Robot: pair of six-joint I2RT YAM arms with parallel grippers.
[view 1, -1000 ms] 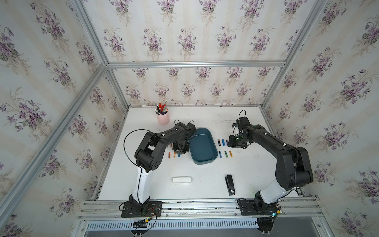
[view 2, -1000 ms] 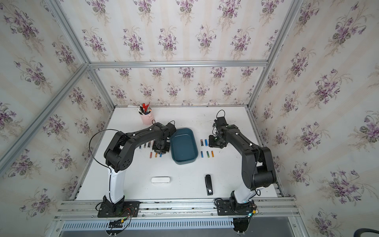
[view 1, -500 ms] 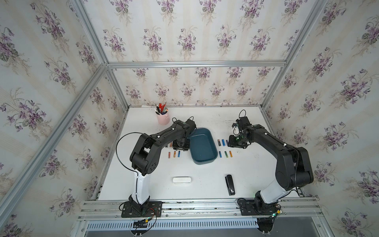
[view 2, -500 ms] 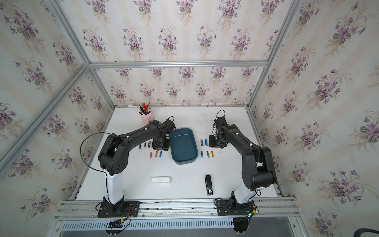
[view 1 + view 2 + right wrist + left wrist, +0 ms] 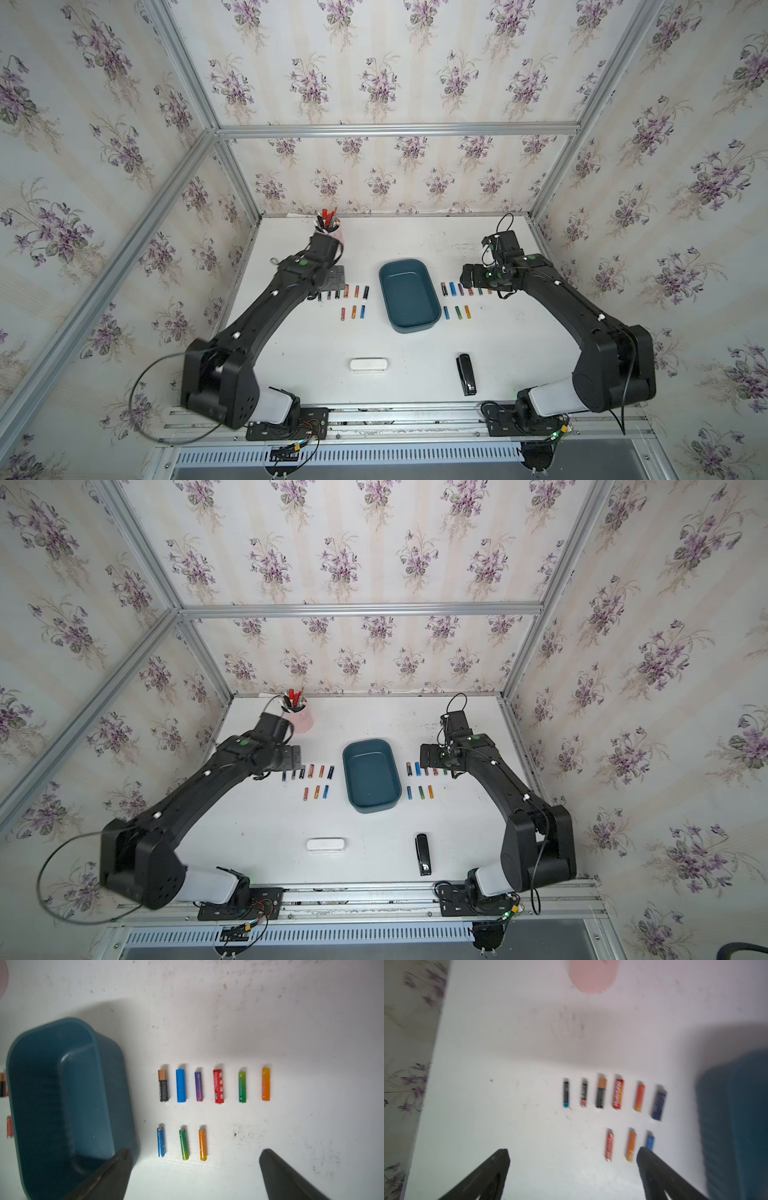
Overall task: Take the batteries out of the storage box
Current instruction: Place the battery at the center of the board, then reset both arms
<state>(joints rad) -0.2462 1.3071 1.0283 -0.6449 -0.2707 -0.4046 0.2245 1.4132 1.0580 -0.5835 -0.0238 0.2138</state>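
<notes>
The dark teal storage box [image 5: 407, 295] [image 5: 370, 773] stands mid-table, and its inside shows empty. Several batteries [image 5: 353, 291] lie in two rows on the table to its left, and several more batteries [image 5: 455, 289] in two rows to its right. My left gripper [image 5: 334, 278] [image 5: 572, 1152] hovers open over the left rows [image 5: 617, 1094], holding nothing; that view is motion-blurred. Open and empty too, my right gripper [image 5: 467, 276] [image 5: 194, 1153] hangs above the right rows [image 5: 218, 1085], next to the box [image 5: 52, 1095].
A pink cup [image 5: 301, 721] with pens stands at the back left, just behind my left wrist. Toward the front lie a small white oblong case [image 5: 368, 365] and a black stapler [image 5: 466, 374]. Walls close in the table's left, back and right edges.
Both grippers have opened wide. My left gripper has drawn back leftward from the box's left edge, over the battery rows. The right gripper has stayed about in place.
</notes>
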